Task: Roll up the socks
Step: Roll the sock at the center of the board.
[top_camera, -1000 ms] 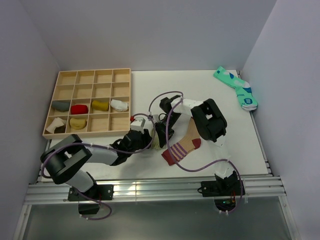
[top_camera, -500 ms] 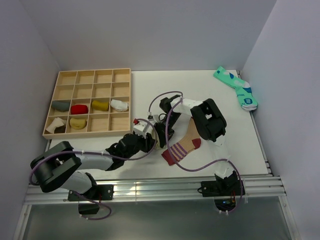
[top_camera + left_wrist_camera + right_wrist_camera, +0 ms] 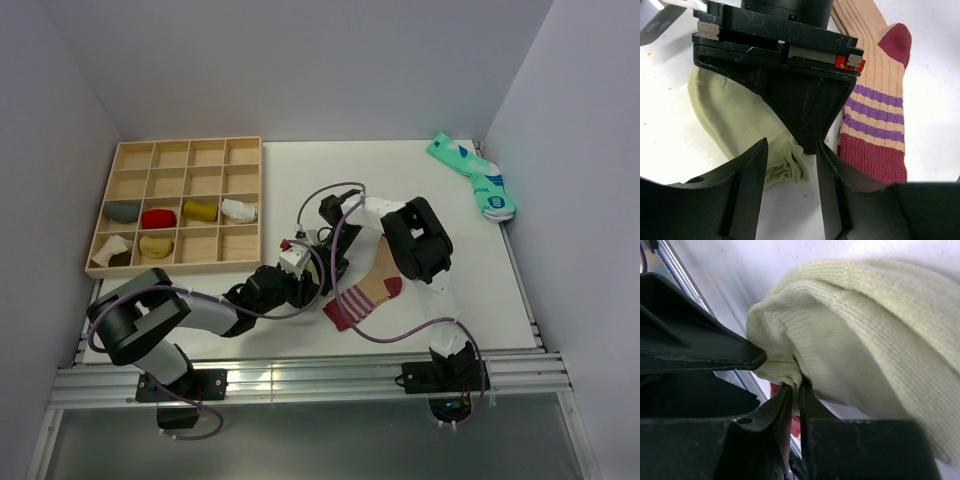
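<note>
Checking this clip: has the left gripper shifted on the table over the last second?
Yes. In the top view the left gripper has slid right, away from the wooden tray and closer to the striped sock.

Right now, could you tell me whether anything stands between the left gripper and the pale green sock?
Only the right gripper: shut on the bunched edge of the pale green sock, it sits directly ahead of the open left gripper.
</note>
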### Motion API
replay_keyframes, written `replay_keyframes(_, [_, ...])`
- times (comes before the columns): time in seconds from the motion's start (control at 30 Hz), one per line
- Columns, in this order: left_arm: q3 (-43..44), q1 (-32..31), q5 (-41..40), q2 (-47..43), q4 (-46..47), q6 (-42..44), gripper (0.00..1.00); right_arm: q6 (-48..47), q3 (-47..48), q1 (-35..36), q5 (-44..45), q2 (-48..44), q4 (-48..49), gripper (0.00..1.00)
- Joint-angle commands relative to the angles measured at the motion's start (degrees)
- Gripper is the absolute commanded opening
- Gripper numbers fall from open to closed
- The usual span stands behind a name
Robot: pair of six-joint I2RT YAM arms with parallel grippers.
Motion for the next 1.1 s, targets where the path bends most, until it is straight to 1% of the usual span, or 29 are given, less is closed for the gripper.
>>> replay_keyframes(0.0, [1.9, 0.8, 3.4, 1.5, 3.5, 0.7, 0.48, -1.4, 1.3, -0.3, 3.2, 1.9, 0.0, 0.0])
replay_keyframes(0.27, [1.0, 2.4, 5.7, 3.2, 4.7, -0.9, 0.43, -1.4, 1.5, -0.3, 3.3, 1.8, -0.3, 0.0])
replay_keyframes(0.43, [1.6, 3.1, 7.9, 4.6, 4.4, -1.3, 0.37, -1.0, 1.5, -0.4, 3.3, 1.7, -0.1, 0.0])
replay_keyframes(0.67, [1.7, 3.7, 9.3, 6.5, 4.6, -2.5, 0.33, -0.8, 1.4, -0.5, 3.3, 1.3, 0.0, 0.0])
replay_keyframes(0.73, [1.6, 4.0, 9.6, 7.0, 4.8, -2.9, 0.31, -0.7, 1.4, -0.5, 3.3, 1.2, 0.1, 0.0])
replay_keyframes(0.77, [1.6, 4.1, 9.7, 7.2, 4.6, -3.5, 0.29, -0.7, 1.3, -0.4, 3.2, 1.2, 0.1, 0.0])
replay_keyframes(0.9, [2.6, 4.4, 10.4, 8.3, 2.3, -4.5, 0.15, -0.3, 0.5, -0.5, 3.1, -0.1, 1.1, 0.0])
replay_keyframes(0.97, [3.0, 4.4, 10.4, 9.2, 0.7, -5.7, 0.11, 0.1, 0.0, -0.5, 3.6, -0.7, 1.8, 0.01])
replay_keyframes(1.0, [3.5, 4.4, 10.5, 9.6, -0.2, -6.1, 0.08, 0.4, -0.4, -0.4, 3.8, -1.3, 2.5, 0.05])
replay_keyframes(1.03, [3.8, 4.4, 10.7, 10.3, -0.9, -6.5, 0.06, 0.7, -0.7, -0.5, 3.9, -1.8, 2.9, 0.07])
replay_keyframes(1.07, [4.4, 4.4, 10.2, 10.6, -2.9, -7.8, 0.02, 1.3, -1.4, -0.5, 4.5, -2.8, 4.0, 0.12])
